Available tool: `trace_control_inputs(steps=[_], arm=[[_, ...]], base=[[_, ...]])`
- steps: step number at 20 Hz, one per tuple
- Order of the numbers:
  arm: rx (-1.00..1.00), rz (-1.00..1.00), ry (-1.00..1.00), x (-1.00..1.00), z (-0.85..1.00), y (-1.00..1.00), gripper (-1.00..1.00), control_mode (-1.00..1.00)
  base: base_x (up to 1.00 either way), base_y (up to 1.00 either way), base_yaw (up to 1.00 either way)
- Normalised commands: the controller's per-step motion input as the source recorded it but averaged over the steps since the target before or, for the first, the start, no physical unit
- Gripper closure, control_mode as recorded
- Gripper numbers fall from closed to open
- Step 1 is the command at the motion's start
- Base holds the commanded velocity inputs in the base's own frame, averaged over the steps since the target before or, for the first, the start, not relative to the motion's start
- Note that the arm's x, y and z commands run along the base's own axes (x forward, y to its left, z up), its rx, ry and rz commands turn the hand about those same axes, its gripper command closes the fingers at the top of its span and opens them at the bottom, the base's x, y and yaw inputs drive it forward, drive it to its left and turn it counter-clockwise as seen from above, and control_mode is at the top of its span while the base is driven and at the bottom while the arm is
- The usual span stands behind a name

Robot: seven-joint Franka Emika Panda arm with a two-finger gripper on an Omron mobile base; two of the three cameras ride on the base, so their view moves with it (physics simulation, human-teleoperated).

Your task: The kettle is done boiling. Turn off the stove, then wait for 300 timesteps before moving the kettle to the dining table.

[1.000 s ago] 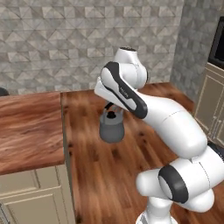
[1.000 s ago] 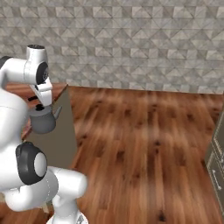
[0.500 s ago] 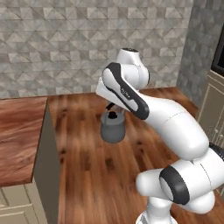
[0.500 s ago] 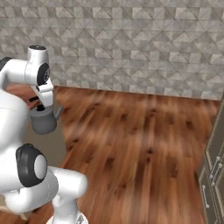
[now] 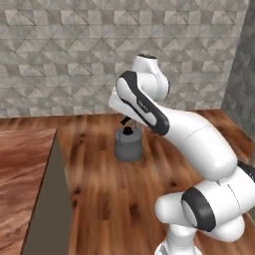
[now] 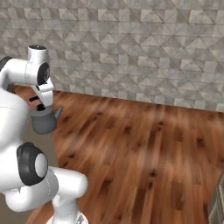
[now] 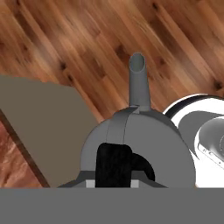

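The small grey kettle point(image 5: 128, 145) hangs in the air over the wood floor, lifted by its thin black handle. My gripper point(image 5: 128, 122) is shut on that handle, just above the lid. From the right side the kettle point(image 6: 43, 121) hangs under the gripper point(image 6: 40, 103) with its spout pointing right. Looking down along the hand, the kettle point(image 7: 138, 146) sits directly below with its spout pointing away. The dining table point(image 5: 20, 172), with a reddish-brown top and beige side, lies to the left of the kettle and apart from it. The stove is out of view.
A grey stone-tile wall point(image 5: 74, 55) closes the back. The wood plank floor point(image 6: 144, 144) stretches wide to the right. A cabinet edge point(image 6: 217, 205) shows at the lower right. The table's beige side point(image 7: 43, 131) runs close beside the kettle.
The whole picture has shifted, so the base has moved: the table now sits further left and the right-hand cabinets have left the frame. The kettle stays held in the shut gripper.
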Motion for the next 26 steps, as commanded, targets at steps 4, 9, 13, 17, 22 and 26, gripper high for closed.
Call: trace_control_inputs(steps=[4,9,13,17,22,26], arm=[[0.0,0.0,0.0,0.0,0.0,0.0,1.0,1.0],[0.0,0.0,0.0,0.0,0.0,0.0,1.0,1.0],[0.0,0.0,0.0,0.0,0.0,0.0,1.0,1.0],[0.0,0.0,0.0,0.0,0.0,0.0,1.0,1.0],[0.0,0.0,0.0,0.0,0.0,0.0,1.0,1.0],[0.0,0.0,0.0,0.0,0.0,0.0,1.0,1.0]], base=[[0.76,-0.32,0.27],[0.73,-0.26,0.32],[0.67,-0.25,0.36],[0.63,-0.26,0.4],[0.53,-0.35,0.4],[0.4,-0.42,0.42]])
